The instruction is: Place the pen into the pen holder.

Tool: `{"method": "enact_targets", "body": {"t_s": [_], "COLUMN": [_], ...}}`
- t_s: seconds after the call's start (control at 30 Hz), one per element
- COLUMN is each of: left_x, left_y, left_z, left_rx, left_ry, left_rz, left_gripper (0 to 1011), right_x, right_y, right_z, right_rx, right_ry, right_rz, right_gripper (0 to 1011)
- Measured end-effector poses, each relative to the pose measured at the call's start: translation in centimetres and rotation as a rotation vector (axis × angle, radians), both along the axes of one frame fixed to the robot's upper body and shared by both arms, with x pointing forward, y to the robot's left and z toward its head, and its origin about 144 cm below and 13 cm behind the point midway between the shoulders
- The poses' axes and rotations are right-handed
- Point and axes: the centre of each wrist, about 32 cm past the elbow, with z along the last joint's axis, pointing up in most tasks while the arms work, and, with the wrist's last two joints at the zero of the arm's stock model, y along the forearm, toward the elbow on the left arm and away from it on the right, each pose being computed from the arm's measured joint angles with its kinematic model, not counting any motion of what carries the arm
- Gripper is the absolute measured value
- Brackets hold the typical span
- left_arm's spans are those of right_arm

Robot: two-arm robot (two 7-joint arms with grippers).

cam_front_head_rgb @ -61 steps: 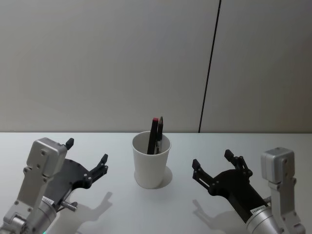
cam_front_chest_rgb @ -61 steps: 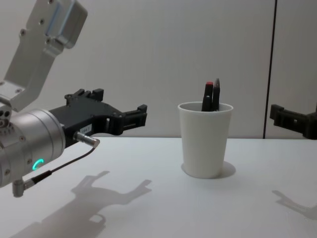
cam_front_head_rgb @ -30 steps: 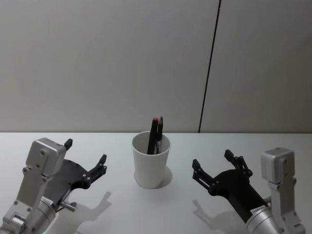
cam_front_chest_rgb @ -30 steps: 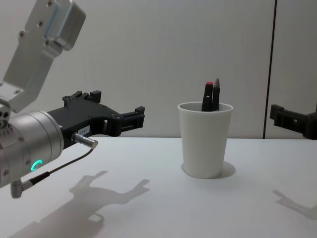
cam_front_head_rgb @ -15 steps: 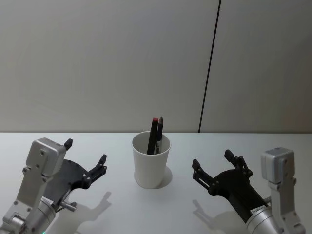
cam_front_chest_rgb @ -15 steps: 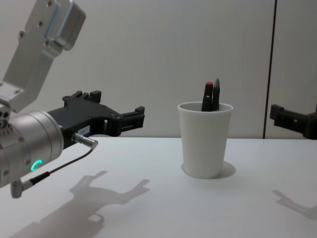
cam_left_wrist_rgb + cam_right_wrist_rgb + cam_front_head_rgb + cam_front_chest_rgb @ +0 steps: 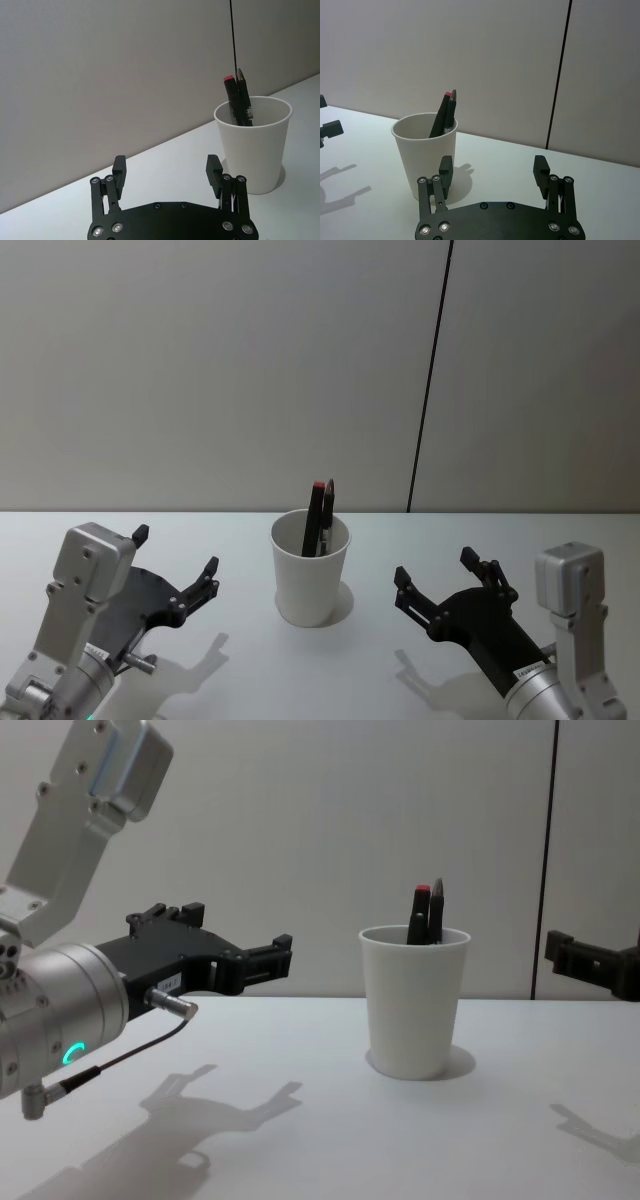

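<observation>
The dark pen with a red end (image 7: 320,508) stands inside the off-white tapered paper cup (image 7: 311,582) on the white desk (image 7: 330,665), between the open, empty left gripper (image 7: 176,562) and right gripper (image 7: 434,576).

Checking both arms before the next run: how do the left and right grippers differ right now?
The left gripper sits left of the pen holder, the right gripper to its right. In the chest view the left gripper shows large, the right only at the edge. Both are open, empty, clear of the cup.
</observation>
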Motion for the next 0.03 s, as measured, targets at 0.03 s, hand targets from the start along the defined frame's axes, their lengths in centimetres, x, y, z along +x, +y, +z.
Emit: {"method": "enact_targets", "body": {"t_s": [0.03], "left_x": [0.0], "left_y": [0.0], "left_z": [0.0], "left_rx": [0.0], "left_ry": [0.0], "left_rz": [0.0], "left_gripper": [1004], "right_x": [0.0], "right_y": [0.0], "right_z": [0.0], "right_rx": [0.0], "right_ry": [0.0], "right_rz": [0.0], "right_gripper": [1001]}}
